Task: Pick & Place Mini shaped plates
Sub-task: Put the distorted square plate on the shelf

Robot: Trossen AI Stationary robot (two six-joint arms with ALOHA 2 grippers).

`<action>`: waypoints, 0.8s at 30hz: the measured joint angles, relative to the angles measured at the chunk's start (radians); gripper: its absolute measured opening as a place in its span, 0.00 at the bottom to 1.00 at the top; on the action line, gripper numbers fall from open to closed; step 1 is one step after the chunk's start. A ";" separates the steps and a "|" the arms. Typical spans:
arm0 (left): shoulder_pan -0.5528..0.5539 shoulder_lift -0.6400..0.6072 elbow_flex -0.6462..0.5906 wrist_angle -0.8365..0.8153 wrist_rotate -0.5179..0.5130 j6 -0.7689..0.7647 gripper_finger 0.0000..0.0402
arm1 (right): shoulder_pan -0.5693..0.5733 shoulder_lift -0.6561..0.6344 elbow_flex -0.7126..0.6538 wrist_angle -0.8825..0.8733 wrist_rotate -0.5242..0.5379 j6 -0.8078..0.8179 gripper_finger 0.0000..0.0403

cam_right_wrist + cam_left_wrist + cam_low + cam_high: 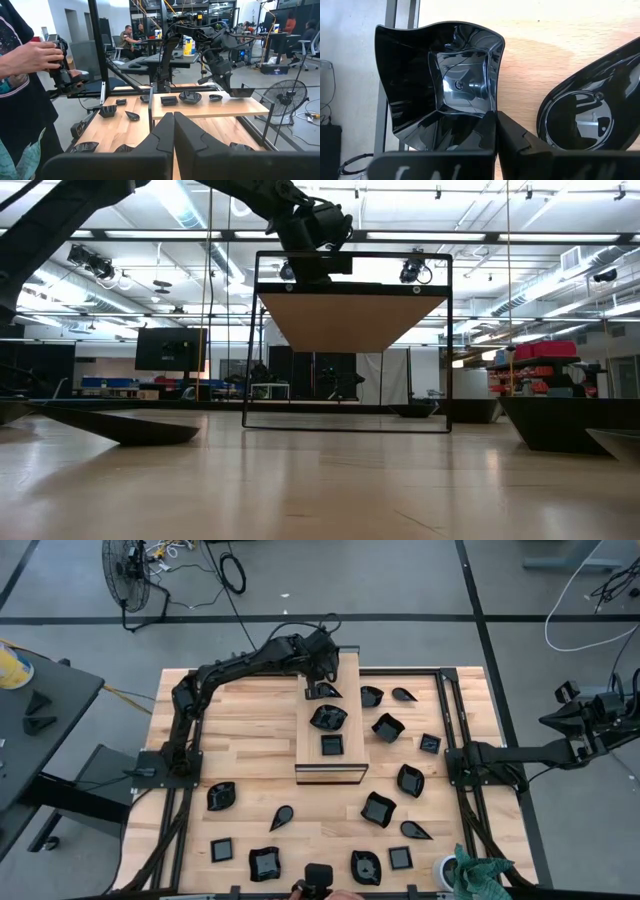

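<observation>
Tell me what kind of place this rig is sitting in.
Most likely a large open robotics lab or workshop: exposed ceiling with strip lights, other desks where people sit working, and a floor fan and loose cables on the grey floor around the wooden table.

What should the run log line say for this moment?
left gripper: shut on wavy-edged plate, above wooden board | right gripper: shut, parked off table's right

It was an open robotics lab: a pedestal fan on grey concrete floor, ceiling strip lights, seated people at desks.
</observation>
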 joint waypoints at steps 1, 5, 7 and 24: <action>0.000 0.000 0.000 0.000 0.000 0.000 0.02 | 0.000 0.000 0.000 0.000 0.000 0.000 0.03; 0.000 0.000 0.000 0.000 0.014 0.000 0.07 | 0.000 0.000 0.000 0.000 0.000 0.000 0.03; 0.000 0.000 0.000 0.000 0.015 -0.001 0.10 | 0.000 0.000 0.000 0.000 0.000 0.000 0.03; 0.000 0.000 0.000 0.002 0.038 -0.004 0.29 | 0.000 0.000 0.000 0.000 0.000 0.000 0.03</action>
